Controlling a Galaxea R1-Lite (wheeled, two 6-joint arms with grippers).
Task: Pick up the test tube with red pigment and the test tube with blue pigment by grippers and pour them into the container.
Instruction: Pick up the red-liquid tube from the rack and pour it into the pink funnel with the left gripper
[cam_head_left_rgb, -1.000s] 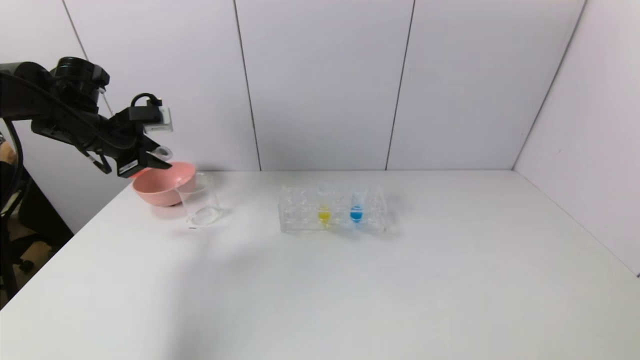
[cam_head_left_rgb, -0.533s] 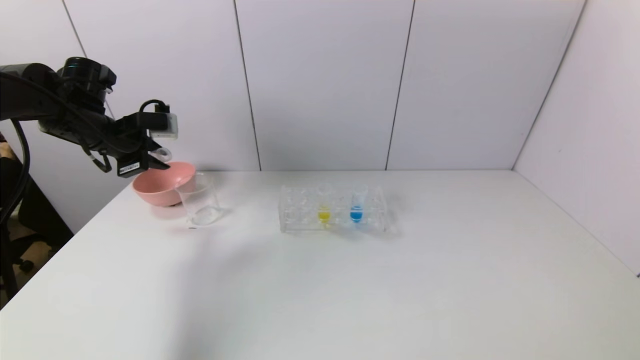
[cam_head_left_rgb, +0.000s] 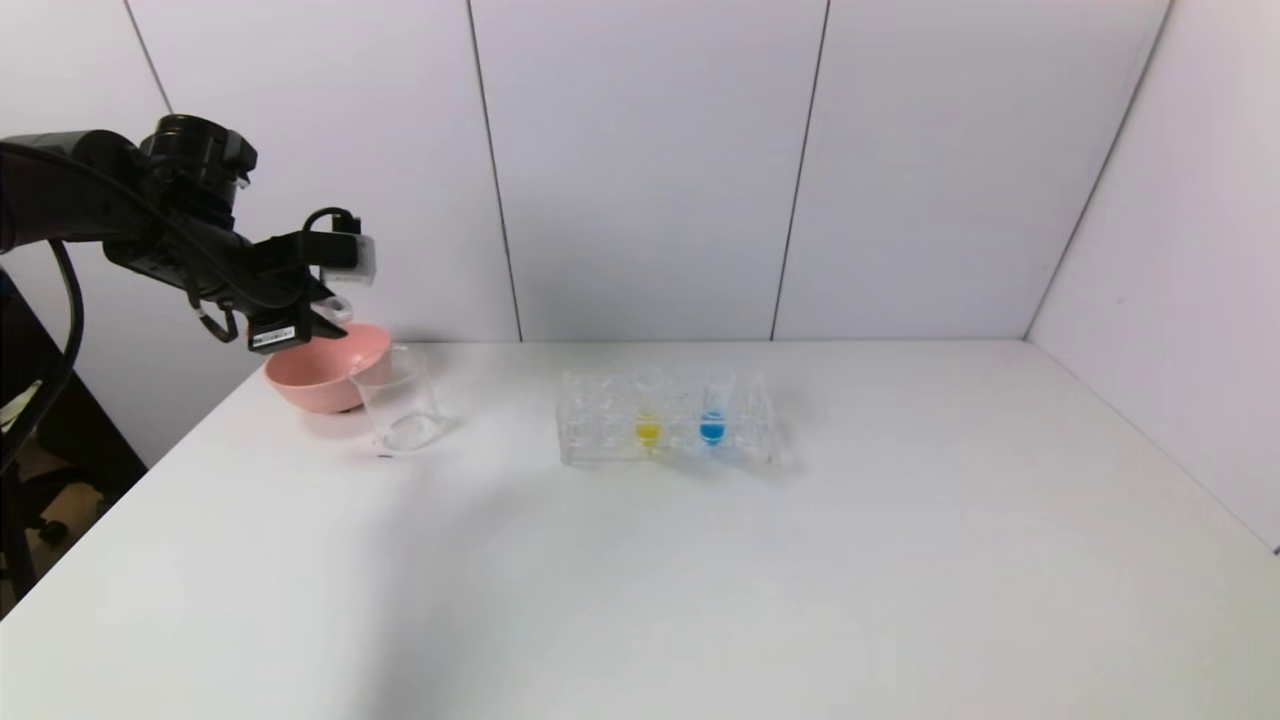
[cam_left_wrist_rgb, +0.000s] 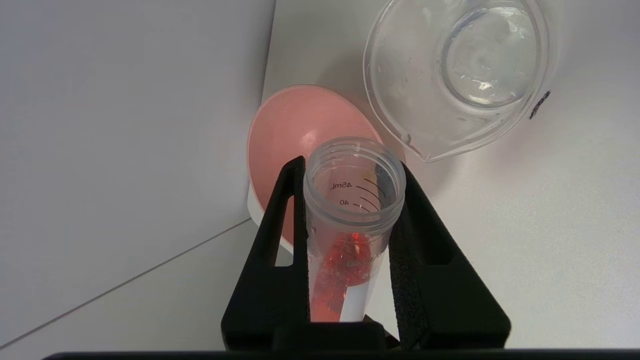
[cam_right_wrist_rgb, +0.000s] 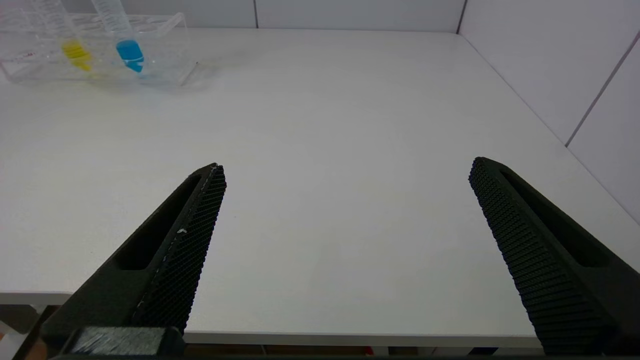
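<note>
My left gripper (cam_head_left_rgb: 318, 318) (cam_left_wrist_rgb: 350, 167) is shut on the test tube with red pigment (cam_left_wrist_rgb: 352, 215), held tilted above the table's far left. Red liquid lies along the tube's lower side, and its open mouth (cam_head_left_rgb: 338, 305) hangs over the pink bowl, just short of the container's lip. The container (cam_head_left_rgb: 400, 402) (cam_left_wrist_rgb: 395, 105), a clear beaker, stands next to the bowl with only clear residue on its bottom. The test tube with blue pigment (cam_head_left_rgb: 713, 410) (cam_right_wrist_rgb: 126, 42) stands upright in the rack. My right gripper (cam_right_wrist_rgb: 347, 167) is open, with nothing in it, over the table's near edge.
The pink bowl (cam_head_left_rgb: 318, 378) (cam_left_wrist_rgb: 295, 130) sits behind the beaker at the table's back left corner. A clear tube rack (cam_head_left_rgb: 600, 430) (cam_right_wrist_rgb: 167, 47) in mid-table also holds a yellow-liquid tube (cam_head_left_rgb: 648, 415) (cam_right_wrist_rgb: 76, 52). Walls close the back and right.
My left arm has turned its gripper a little, almost in place, still holding the red tube. Rack, beaker and bowl have stayed put.
</note>
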